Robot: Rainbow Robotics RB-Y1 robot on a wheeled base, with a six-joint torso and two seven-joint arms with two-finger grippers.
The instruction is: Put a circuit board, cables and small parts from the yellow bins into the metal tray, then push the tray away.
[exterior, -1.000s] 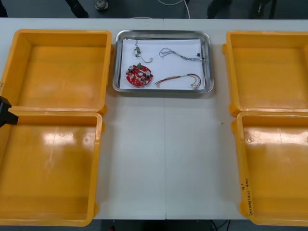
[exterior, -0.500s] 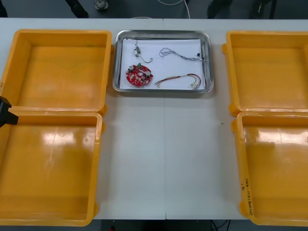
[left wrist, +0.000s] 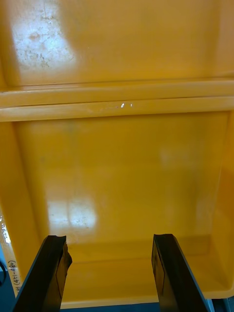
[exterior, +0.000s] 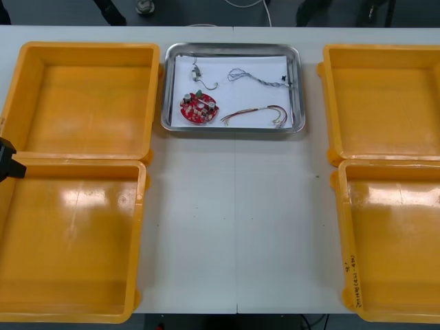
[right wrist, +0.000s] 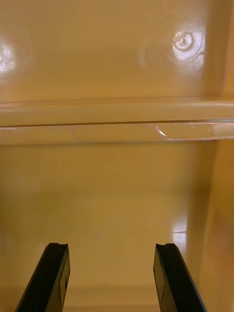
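**Operator:** Where was the metal tray when I looked down from above?

**Describer:** Your metal tray (exterior: 234, 47) sat in the upper middle of the frame, on the pale bench (exterior: 234, 220), near its far edge. Its inside was white.

**Operator:** What lay inside it?

**Describer:** A round red circuit board (exterior: 199, 108) lay at the tray's lower left. Small metal parts (exterior: 198, 74) lay just above the board. A twisted blue and white cable (exterior: 258, 78) ran across the tray's upper right. A red and yellow cable (exterior: 254, 113) curved along its lower right.

**Operator:** And the yellow bins?

**Describer:** Four yellow bins (exterior: 89, 47) stood on the bench, two down the left side of the frame and two down the right. The tray sat between the upper pair, close beside the upper left one.

**Operator:** How did my jaws stand?

**Describer:** Your left jaws stood open, well apart, over the plain floor of one bin (left wrist: 122, 170). The touching rims of two bins ran across beyond them. Your right jaws were open in the same way, over another bin's floor (right wrist: 117, 204), again with two rims beyond. A black part of your left arm (exterior: 7, 165) showed at the left edge of the frame, halfway down, where the two left bins met.
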